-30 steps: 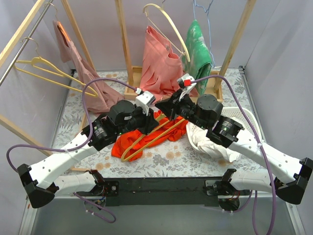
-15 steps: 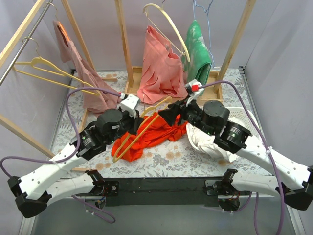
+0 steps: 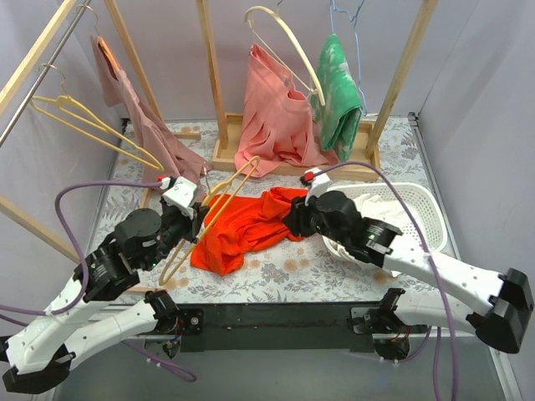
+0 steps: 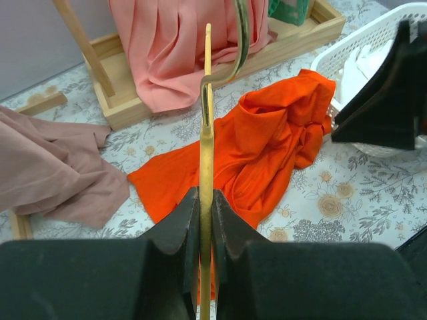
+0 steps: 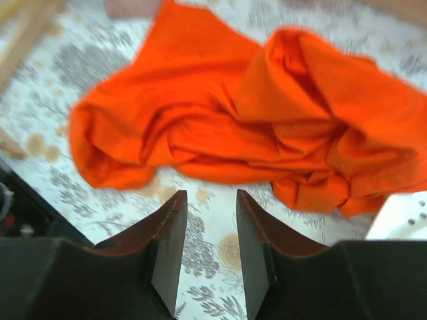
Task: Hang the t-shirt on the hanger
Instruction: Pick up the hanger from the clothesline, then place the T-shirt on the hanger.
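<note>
The red-orange t-shirt (image 3: 247, 227) lies crumpled on the flowered table, and shows in the left wrist view (image 4: 267, 143) and the right wrist view (image 5: 267, 120). My left gripper (image 3: 197, 219) is shut on the pale-yellow hanger (image 3: 219, 200) and holds it tilted over the shirt's left edge, silver hook (image 4: 239, 40) pointing away. The left wrist view shows the jaws pinched on the hanger's bar (image 4: 206, 133). My right gripper (image 3: 289, 225) is open and empty. It hovers low at the shirt's right side, with bare table between its fingers (image 5: 170, 233).
A white basket (image 3: 418, 205) with a white cloth stands at the right. A salmon-pink garment (image 3: 276, 117) and a green one (image 3: 338, 92) hang over the wooden rack base (image 3: 351, 171). A dusty-pink garment (image 3: 146, 134) and yellow hangers (image 3: 84, 121) hang at the left.
My left arm has drawn back to the left with the hanger, off the middle of the shirt. My right gripper has left the hanger and dropped low beside the shirt.
</note>
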`<state>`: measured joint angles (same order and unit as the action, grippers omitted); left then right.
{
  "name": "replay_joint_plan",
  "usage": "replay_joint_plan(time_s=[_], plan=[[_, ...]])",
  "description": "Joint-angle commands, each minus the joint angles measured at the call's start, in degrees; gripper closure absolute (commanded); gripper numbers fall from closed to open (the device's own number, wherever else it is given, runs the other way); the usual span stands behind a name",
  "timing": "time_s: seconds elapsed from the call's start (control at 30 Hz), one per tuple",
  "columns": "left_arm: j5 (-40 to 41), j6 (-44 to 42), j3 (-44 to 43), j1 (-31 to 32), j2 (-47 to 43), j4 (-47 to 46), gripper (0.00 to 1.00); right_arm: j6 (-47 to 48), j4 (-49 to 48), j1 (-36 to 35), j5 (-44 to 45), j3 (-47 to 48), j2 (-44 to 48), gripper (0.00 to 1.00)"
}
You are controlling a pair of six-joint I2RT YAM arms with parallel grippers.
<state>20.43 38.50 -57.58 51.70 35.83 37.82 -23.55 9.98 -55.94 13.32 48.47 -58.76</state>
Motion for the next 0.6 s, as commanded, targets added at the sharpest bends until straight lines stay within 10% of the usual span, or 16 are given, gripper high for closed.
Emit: replay_joint_plan(time_s=[0.0,0.17,0.57], plan=[[0.93,-2.73,0.01,-0.11,-3.58,1.63,1.00,-1.85,-5.04,-0.04,-1.63,-2.67,-5.90,0.59],[-1.35,-2.38,0.54,-0.11,-2.97,2.61,1.00,-3.08,-5.85,0.57,2.83,-1.71,-14.26,0.64],[-0.48,-3.34,0.89,-0.20,-2.43,-0.56,1.00,1.22,-8.31,3.65,3.73,11.91,-29.12,0.37]])
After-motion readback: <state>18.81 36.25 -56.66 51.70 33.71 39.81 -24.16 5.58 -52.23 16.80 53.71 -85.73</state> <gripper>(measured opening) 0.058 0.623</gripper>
